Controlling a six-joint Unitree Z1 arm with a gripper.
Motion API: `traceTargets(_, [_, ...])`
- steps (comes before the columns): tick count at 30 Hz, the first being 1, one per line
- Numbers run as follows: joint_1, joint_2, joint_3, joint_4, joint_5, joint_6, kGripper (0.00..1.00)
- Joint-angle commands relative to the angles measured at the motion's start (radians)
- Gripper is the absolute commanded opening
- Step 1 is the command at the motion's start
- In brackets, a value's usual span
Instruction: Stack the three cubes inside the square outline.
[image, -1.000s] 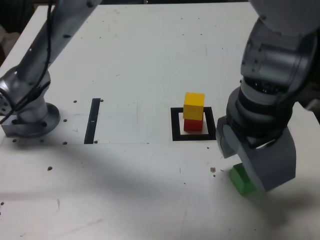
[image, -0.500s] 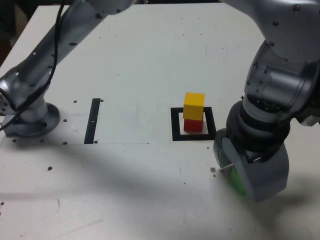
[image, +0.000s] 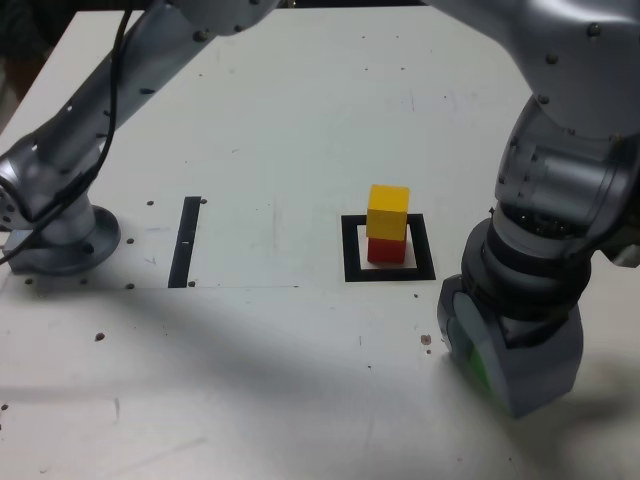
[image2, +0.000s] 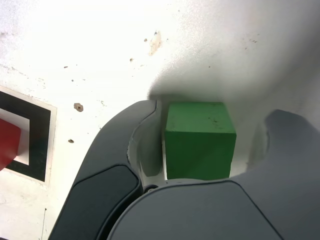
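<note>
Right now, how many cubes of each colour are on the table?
Red cube: 1
Yellow cube: 1
Green cube: 1
Total: 3

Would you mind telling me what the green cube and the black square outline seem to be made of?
The green cube looks like painted wood or hard plastic: matte, sharp-edged, with small dark specks; which one is unclear. The black square outline looks like flat matte tape or paint on the white table, with no visible thickness.
</note>
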Motion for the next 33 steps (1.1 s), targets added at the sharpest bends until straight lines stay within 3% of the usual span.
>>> traceTargets(1, [-0.001,0.004,0.004,0.0,0.003,0.001,0.28])
traceTargets(11, [-0.002,-0.005,0.013,0.002,0.009,0.001,0.28])
traceTargets(16, [-0.001,-0.051,0.031,0.017,0.031,-0.008,0.28])
traceTargets(25, [0.022,-0.202,0.088,0.121,0.089,-0.054,0.28])
traceTargets(33, [0.102,-0.278,0.103,0.208,0.08,-0.127,0.28])
